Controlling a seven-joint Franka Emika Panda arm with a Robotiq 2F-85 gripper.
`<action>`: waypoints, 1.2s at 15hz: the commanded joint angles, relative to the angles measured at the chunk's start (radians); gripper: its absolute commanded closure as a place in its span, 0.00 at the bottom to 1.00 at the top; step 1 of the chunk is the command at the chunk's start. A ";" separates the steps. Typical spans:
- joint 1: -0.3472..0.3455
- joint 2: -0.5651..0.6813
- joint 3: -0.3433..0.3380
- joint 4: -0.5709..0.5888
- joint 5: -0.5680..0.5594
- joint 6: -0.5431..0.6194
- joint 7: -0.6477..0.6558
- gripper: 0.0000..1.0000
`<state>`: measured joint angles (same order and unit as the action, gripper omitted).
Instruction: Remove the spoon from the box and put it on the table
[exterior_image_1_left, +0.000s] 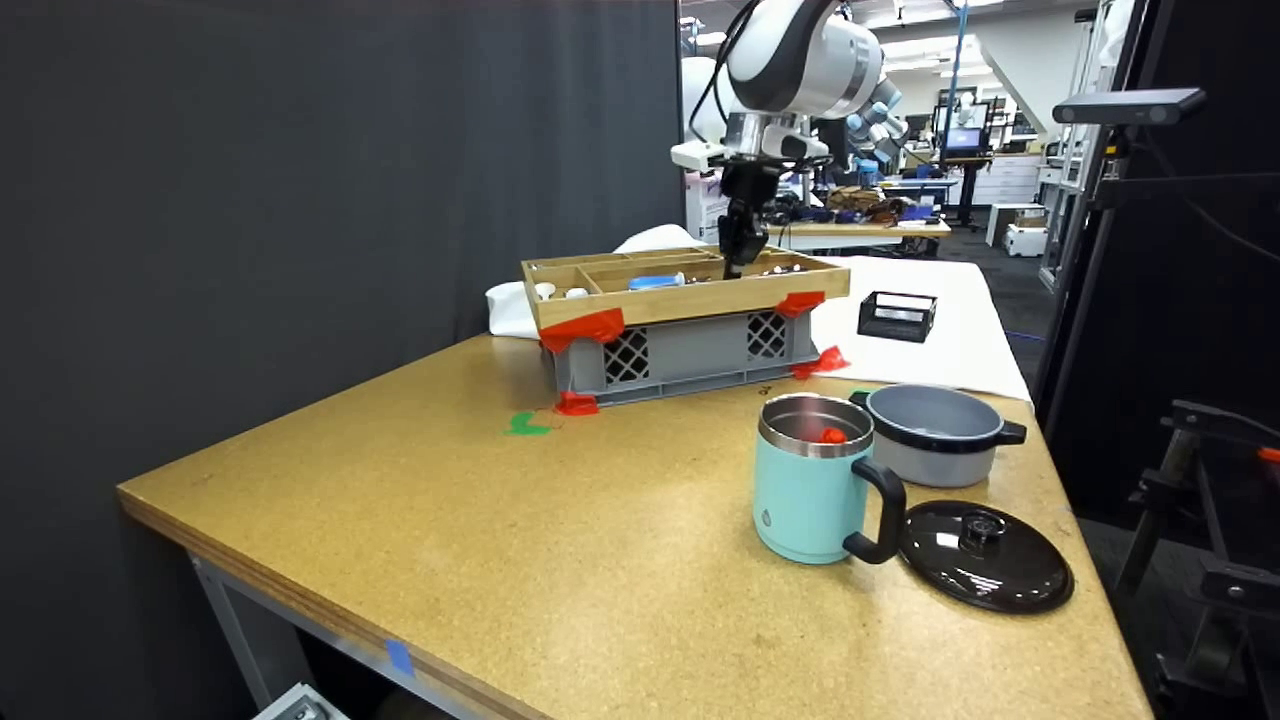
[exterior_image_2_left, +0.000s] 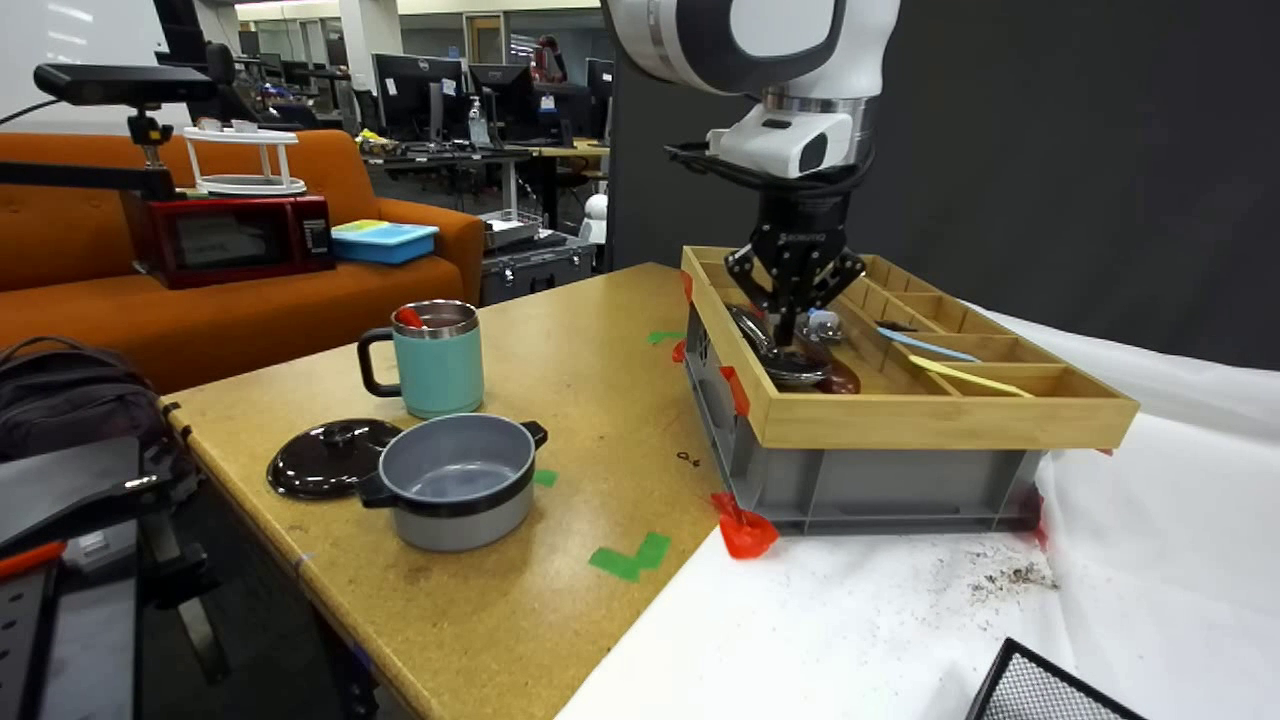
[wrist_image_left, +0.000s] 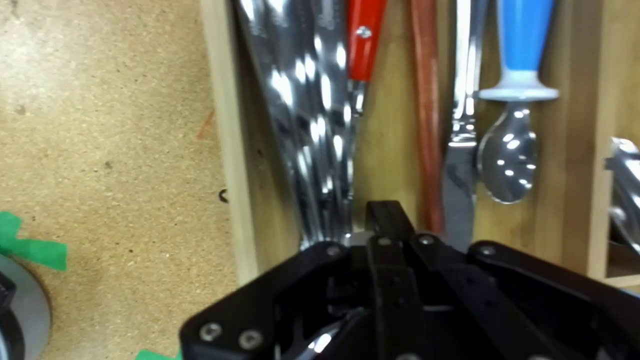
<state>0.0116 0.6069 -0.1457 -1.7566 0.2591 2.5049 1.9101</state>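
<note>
Grey plastic lattice sides and a tan wooden rim make up the box (exterior_image_1_left: 695, 355), bound with red tape (exterior_image_1_left: 585, 328) at its corners and standing on the table (exterior_image_1_left: 600, 560), with a white sheet (exterior_image_2_left: 850, 620) beside it. The gripper (exterior_image_2_left: 785, 330) reaches down into the long compartment along one wall, its fingers drawn together; whether anything thin is pinched between them cannot be told. In the wrist view, shiny metal utensils (wrist_image_left: 310, 100) lie bunched along that wall, close to the fingertips, with a red handle (wrist_image_left: 365, 40) next to them. Farther across the same compartment rest a reddish-brown stick (wrist_image_left: 426, 110), a knife (wrist_image_left: 461, 165) and a blue-handled spoon (wrist_image_left: 519, 90) with a metal bowl. Which piece in the box is the task's spoon cannot be made out for certain; the gripper hides part of the contents. On the table also stand a mint-green mug (exterior_image_1_left: 805, 505) with a red object (exterior_image_1_left: 832, 436) inside and a grey pot (exterior_image_1_left: 930, 465); a dark, glossy lid (exterior_image_1_left: 985, 565) lies near both. A small black container (exterior_image_1_left: 892, 328) sits on the white sheet.
</note>
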 joint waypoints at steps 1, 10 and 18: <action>0.011 -0.046 0.003 -0.068 -0.012 -0.025 0.019 1.00; 0.037 -0.097 -0.009 -0.057 -0.041 0.065 0.028 1.00; 0.047 -0.122 -0.026 -0.091 -0.143 -0.004 0.071 0.46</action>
<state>0.0520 0.5149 -0.1600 -1.8098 0.1408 2.5255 1.9570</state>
